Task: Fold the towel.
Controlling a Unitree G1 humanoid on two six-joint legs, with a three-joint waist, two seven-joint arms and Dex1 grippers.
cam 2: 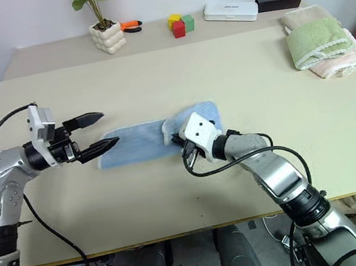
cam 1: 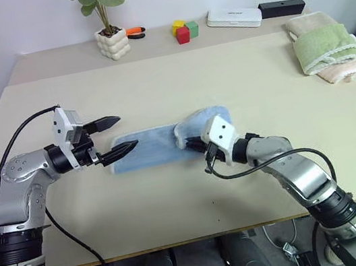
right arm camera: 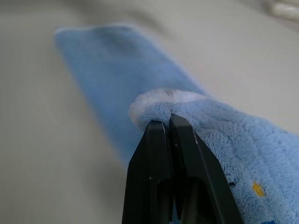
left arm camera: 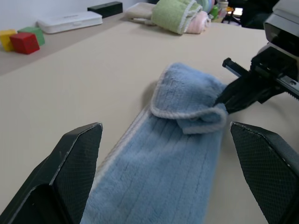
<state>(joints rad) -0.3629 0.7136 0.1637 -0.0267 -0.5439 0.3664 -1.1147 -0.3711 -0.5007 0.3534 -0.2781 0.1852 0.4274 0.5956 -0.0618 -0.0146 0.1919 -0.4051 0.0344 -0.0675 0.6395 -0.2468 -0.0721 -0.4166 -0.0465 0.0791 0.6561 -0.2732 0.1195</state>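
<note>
1. No brand name or legible writing can be made out; small yellow and blue marks are seen on the towel (cam 1: 150, 148) in the right wrist view, too small to be read.
2. The light blue towel is laid as a long strip on the beige desk (cam 1: 224, 84), near the front middle, between the two arms.
3. The strip's right end is lifted and curled back over the rest, so that a rounded fold with whitish edging is formed.
4. The right end effector (right arm camera: 169, 122) is closed on the towel: the edging is pinched between its two black fingers (right arm camera: 152, 154), which are pressed together.
5. The right arm is bent inward from the desk's front right, with the end effector pointed toward the left and slightly downward.
6. The left end effector (cam 1: 115, 135) is held wide open at the strip's left end, with nothing held; its lower fingertip is seen over the towel's corner.
7. The left arm is reached in from the left, its end effector roughly level and pointed to the right.
8. At the desk's far right a green folded towel (cam 1: 322, 44) is stacked on a pale pink one (cam 1: 351, 67).
</note>
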